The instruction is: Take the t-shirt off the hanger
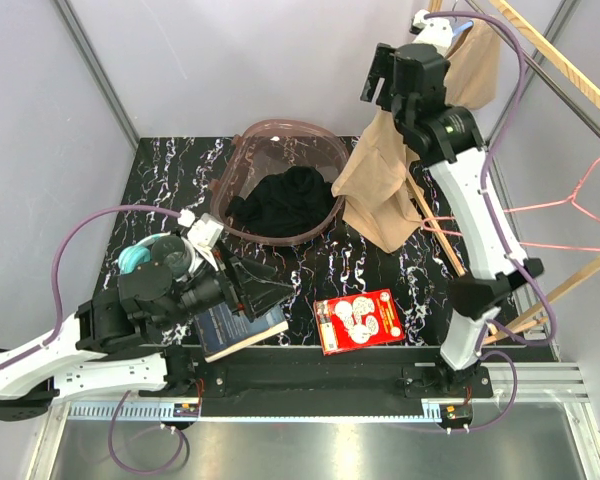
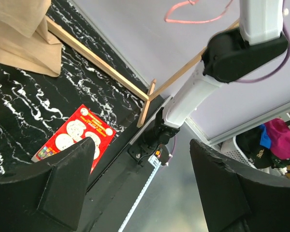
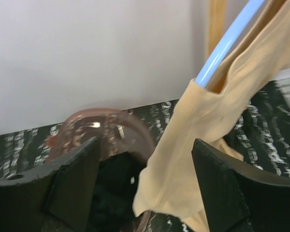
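T-shirt (image 1: 380,190) is draped steeply off the hanger (image 3: 222,48), just beside the right tool (image 3: 145,147), which is spread wide, nothing gripped yet.

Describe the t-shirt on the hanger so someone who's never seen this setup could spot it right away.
Find the black marbled table, then its far right corner by the wooden rack. A tan t-shirt hangs there from a light blue hanger. It's the only pale, hanging cloth; the black cloth lies in the pink basket.
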Robot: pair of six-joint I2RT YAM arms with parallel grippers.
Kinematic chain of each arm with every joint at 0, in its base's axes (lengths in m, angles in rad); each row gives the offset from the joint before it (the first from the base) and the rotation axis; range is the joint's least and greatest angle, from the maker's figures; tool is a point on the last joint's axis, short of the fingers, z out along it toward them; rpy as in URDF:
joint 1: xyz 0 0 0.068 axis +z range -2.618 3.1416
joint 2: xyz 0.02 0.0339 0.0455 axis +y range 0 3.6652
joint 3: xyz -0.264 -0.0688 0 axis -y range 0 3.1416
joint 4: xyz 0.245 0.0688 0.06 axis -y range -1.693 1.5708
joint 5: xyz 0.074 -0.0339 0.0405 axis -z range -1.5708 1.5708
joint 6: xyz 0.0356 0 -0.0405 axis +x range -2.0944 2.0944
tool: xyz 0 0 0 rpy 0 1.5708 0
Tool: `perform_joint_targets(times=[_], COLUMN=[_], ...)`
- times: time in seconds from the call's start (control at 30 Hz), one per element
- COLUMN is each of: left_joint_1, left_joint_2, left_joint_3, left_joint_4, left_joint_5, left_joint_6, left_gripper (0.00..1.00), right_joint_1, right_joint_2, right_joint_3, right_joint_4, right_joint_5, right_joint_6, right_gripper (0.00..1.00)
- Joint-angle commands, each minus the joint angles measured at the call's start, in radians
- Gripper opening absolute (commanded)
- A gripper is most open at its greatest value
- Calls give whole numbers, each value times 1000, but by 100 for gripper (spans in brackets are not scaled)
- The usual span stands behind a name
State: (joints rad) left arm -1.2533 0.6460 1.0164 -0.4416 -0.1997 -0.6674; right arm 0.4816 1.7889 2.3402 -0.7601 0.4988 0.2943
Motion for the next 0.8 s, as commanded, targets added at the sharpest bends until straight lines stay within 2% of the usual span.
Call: perform_joint_targets(times=[0.0,0.07,0.2,0.47,0.67,0.77], left_joint_1=[0,0,0,0,0,0], left_joint_2=[17,17,23,52,58,60], left_joint_3=[56,53,51,73,67,71], left_joint_4=[-23,-25,-25,-39,-39,-36], left_joint_5=[-24,-30,-47,-47,-53,-56], left_joint_6=[34,34,37,43,28,26], left_gripper=[84,84,84,85,85,85], right_joint_1=[-3,-8,-20,-124,-132,-133], right_joint_2=[108,154,230,233,213,211], right_joint_3=[194,287,361,309,228,197], right_joint_4=[-22,-22,-21,10,128,173], right_joint_5=[224,251,288,169,51,50], right_joint_6=[-116,-154,-173,-101,-124,-118], right_gripper=[87,87,84,81,70,66])
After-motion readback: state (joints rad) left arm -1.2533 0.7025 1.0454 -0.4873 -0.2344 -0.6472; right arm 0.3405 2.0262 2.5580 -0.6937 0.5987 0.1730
